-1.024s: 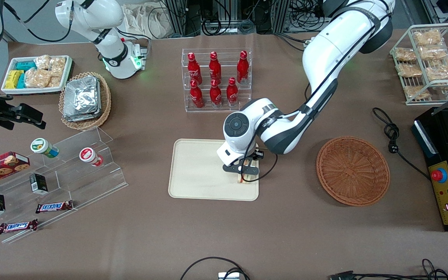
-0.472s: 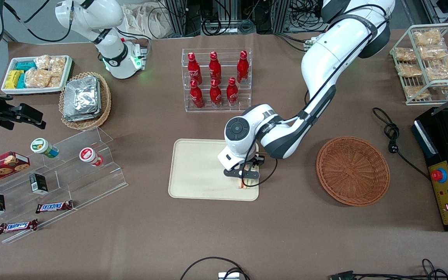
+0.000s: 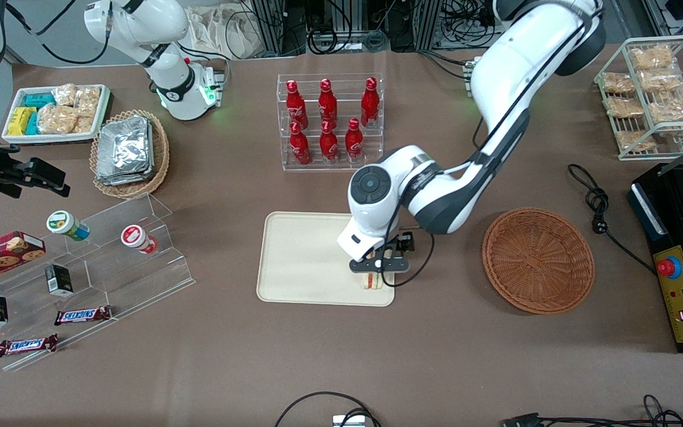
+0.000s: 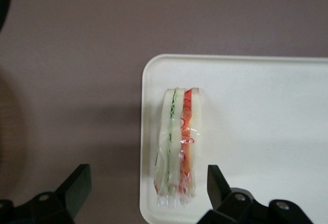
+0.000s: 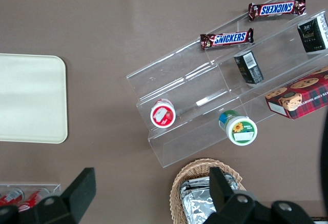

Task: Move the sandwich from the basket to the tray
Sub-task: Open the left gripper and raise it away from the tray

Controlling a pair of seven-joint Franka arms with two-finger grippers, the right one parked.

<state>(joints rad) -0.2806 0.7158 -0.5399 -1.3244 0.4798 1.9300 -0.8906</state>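
Sandwich: the small wrapped wedge of pale white bread with green and orange-red filling (image 4: 177,147) lies on the tray, close to the tray corner nearest the front camera on the working arm's end; in the front view it shows just below centre of the frame (image 3: 372,281), partly under the gripper.

Gripper: the left arm's black two-finger gripper (image 3: 379,265) hangs directly above the sandwich without touching it. Its fingers (image 4: 218,183) are spread wide, one on each side of the sandwich with clear gaps, holding nothing.

Tray: the flat rectangular cream-beige plastic tray with rounded corners (image 3: 300,261) sits at the centre of the front view on the brown table (image 3: 229,356); the sandwich is the only thing on it.

Basket: the round reddish-brown woven wicker basket (image 3: 538,260) lies right of centre in the front view, well apart from the tray toward the working arm's end, with nothing in it.

Bottle rack: a clear acrylic stand of red bottles (image 3: 329,121) stands in the upper middle of the front view, farther from the front camera than the tray.
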